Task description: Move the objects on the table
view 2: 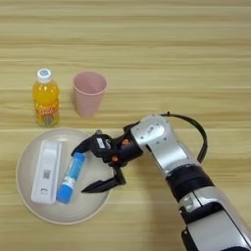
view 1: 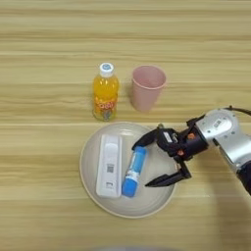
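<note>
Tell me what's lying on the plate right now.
On the plate lie a white device and a blue tube, side by side. The open gripper reaches over its right part, hiding some of it.
</note>
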Controlling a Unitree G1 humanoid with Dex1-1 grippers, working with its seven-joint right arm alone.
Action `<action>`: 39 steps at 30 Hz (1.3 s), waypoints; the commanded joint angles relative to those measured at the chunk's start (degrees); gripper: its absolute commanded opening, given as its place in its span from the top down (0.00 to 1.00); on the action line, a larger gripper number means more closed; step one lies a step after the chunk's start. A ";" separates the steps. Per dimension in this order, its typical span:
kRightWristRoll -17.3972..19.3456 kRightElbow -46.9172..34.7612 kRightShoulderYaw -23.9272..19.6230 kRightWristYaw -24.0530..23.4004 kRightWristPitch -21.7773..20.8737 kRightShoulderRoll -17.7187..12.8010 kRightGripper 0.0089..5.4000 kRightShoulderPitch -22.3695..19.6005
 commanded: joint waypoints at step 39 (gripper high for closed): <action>2.08 -11.94 -2.67 3.15 3.07 -9.18 0.77 2.73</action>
